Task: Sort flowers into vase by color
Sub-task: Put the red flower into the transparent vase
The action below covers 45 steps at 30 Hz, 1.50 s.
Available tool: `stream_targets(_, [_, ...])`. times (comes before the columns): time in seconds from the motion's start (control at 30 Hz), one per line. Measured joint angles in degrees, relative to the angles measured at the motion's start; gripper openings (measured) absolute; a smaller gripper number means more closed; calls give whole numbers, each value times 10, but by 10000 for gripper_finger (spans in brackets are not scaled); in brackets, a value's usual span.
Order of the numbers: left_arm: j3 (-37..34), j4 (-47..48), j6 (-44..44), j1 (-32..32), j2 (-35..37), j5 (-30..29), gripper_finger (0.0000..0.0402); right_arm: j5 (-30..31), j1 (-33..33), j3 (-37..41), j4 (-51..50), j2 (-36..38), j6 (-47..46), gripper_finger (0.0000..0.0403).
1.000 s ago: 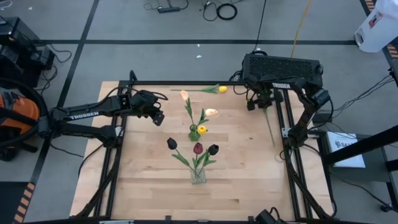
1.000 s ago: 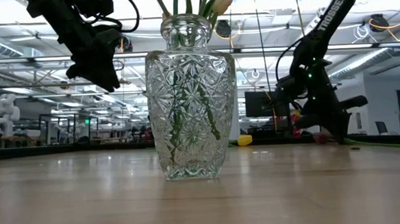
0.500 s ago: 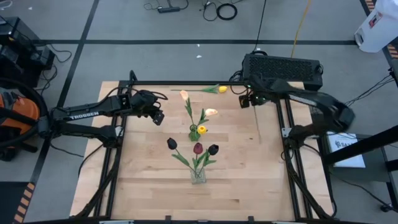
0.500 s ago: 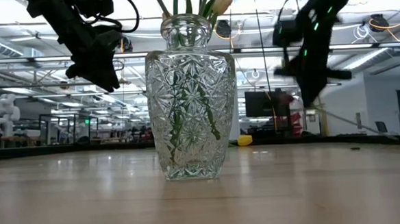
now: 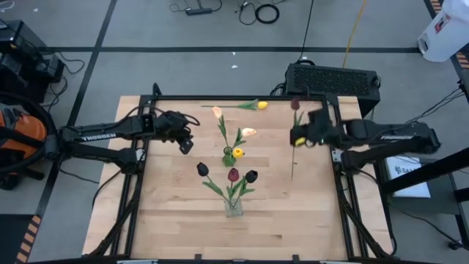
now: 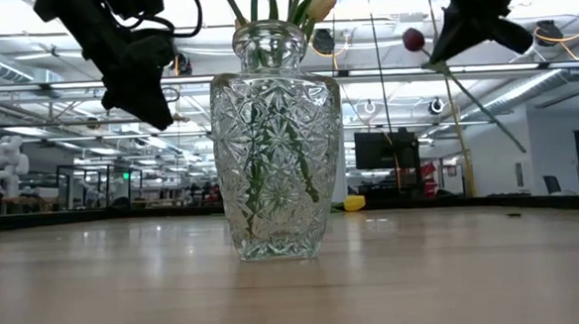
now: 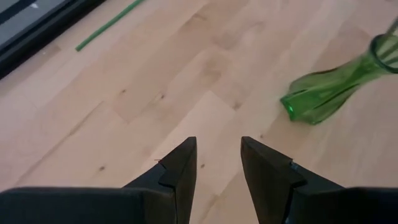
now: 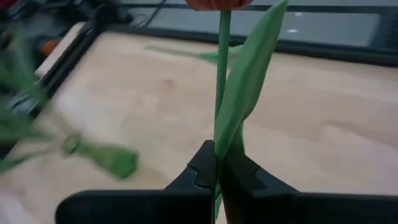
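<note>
Wooden worktop [image 5: 176,198] carrying a green vase [image 5: 229,155] with yellow and peach tulips, a clear vase [image 5: 233,207] with dark tulips, plus one yellow tulip [image 5: 249,105] lying near the far edge. Right hand [image 5: 294,138] pinching shut on a maroon tulip [image 6: 414,40], lifting it off the worktop, the wrist view showing stem and leaf clamped. Left hand [image 7: 217,165] hovering empty, parted, beside the green vase.

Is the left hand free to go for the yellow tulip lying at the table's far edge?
Probably yes. The left hand is open and empty, and bare wood lies between it and the yellow tulip. The green vase stands aside of that line.
</note>
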State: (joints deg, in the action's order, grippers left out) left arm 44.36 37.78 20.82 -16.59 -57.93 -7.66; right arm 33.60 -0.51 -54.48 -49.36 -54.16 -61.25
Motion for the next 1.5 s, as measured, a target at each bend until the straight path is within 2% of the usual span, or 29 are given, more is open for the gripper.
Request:
stream_targets(0.17, [0, 1, 39, 20, 0, 2, 132, 77, -129, 0, 48, -25, -31, 0])
stream_targets(0.33, [0, 1, 44, 35, 0, -2, 132, 151, -238, -21, 118, -37, 1, 0])
stream_targets(0.53, [0, 2, 43, 40, 0, -5, 132, 214, -376, -105, 119, -81, 26, 0])
stream_targets(0.67, [0, 2, 43, 40, 0, -7, 132, 283, -460, -177, 119, -144, 62, 0])
stream_targets(0.77, [0, 2, 44, 40, 0, -5, 132, 318, -497, -228, 119, -198, 92, 0])
stream_targets(0.93, [0, 1, 44, 41, 0, 0, 132, 341, -510, -284, 126, -277, 114, 0])
stream_targets(1.07, [0, 1, 44, 47, 0, 1, 132, 366, -507, -299, 193, -323, 143, 0])
stream_targets(1.27, [0, -3, 38, 54, 0, 1, 132, 372, -486, -302, 373, -370, 290, 0])
stream_targets(1.37, [0, -4, 27, 54, 0, 1, 132, 371, -464, -303, 456, -392, 382, 0])
stream_targets(1.5, [0, -4, 24, 54, 0, 1, 132, 364, -426, -303, 543, -419, 456, 0])
